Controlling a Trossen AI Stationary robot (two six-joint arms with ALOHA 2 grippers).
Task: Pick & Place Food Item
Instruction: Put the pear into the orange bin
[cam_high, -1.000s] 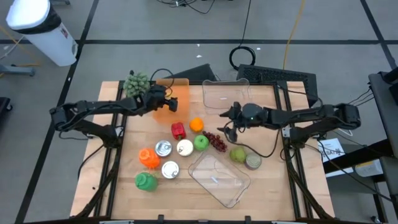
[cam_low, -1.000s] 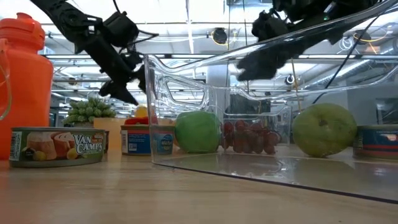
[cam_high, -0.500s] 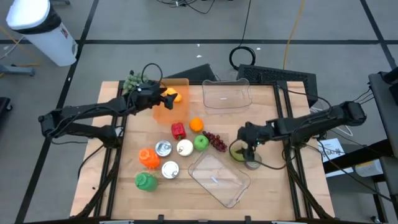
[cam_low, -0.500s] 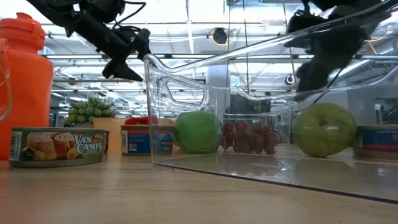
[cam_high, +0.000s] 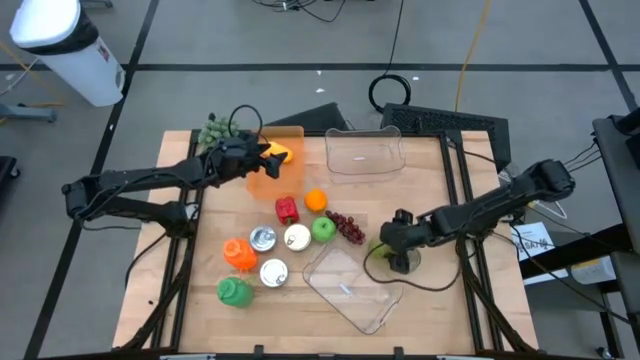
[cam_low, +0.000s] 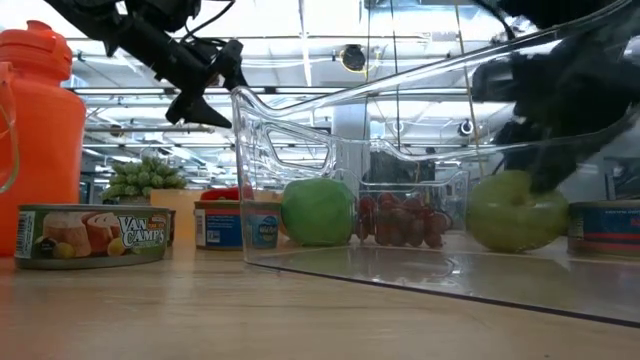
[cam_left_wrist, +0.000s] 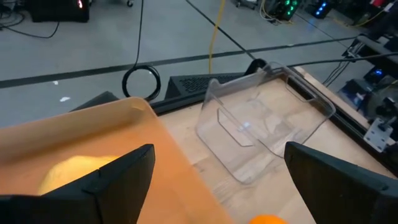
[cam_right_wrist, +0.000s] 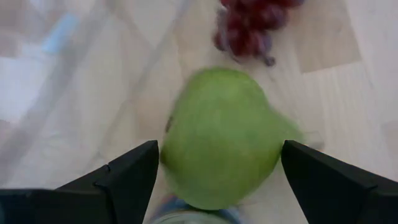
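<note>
Right gripper (cam_right_wrist: 214, 180) (fingers spread) straddles the green pear (cam_right_wrist: 221, 137).

a green pear (cam_right_wrist: 219, 138) lay on the desk (cam_high: 440, 310) beside red grapes (cam_right_wrist: 252, 25), between the right pincer's (cam_right_wrist: 217, 180) spread fingers.

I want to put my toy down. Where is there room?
Bare wood lies on the table left of the orange bottle, and near the edge below the green bottle. It is crowded around the cans, apple and grapes.
</note>
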